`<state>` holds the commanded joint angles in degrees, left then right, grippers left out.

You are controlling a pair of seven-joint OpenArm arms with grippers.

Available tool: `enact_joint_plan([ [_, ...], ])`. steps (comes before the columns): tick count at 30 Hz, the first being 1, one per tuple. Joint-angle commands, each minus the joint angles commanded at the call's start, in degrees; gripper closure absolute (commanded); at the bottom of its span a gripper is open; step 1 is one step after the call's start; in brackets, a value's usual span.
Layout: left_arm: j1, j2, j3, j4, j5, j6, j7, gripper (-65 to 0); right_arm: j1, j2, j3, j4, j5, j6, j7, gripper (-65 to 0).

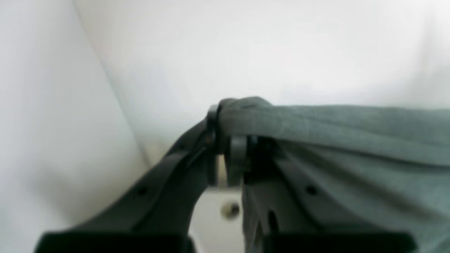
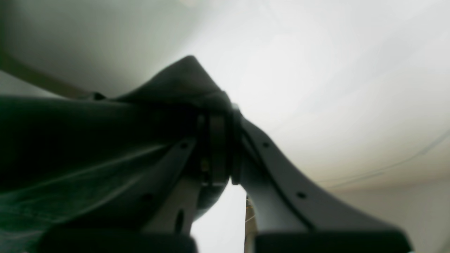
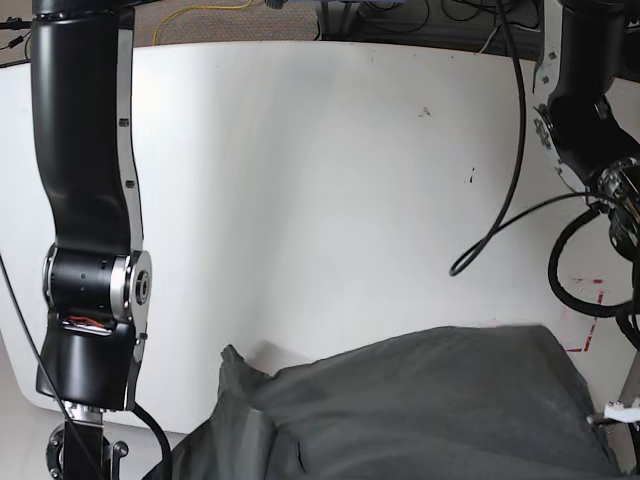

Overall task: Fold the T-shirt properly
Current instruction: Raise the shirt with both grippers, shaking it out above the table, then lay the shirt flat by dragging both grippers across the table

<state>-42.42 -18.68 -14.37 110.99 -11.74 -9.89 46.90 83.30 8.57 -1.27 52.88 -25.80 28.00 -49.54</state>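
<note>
Hands seemingly clamped on T-shirt edges.

White worktop, matte, few small dark specks, red corner marks near right edge. Carpeted floor beyond far edge with yellow cable and black cables. Even, diffuse light.

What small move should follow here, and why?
Probably carry both hands forward over the table together. The left hand and right hand each pinch the T-shirt, which is bunched at the near edge with bare surface beyond.
</note>
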Motion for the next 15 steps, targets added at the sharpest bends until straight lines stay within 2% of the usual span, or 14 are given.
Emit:
enact_joint_plan([
  [7,2.29,0.0,0.97,0.09,-0.18,-0.09,2.02,0.0,-2.64,2.02,0.35,0.97,0.35,0.44,-3.69,0.0],
  [15,14.15,0.0,0.62,0.62,0.0,-3.25,2.2,0.0,-18.02,3.96,0.35,16.0,0.0,6.24,-12.92,0.0],
])
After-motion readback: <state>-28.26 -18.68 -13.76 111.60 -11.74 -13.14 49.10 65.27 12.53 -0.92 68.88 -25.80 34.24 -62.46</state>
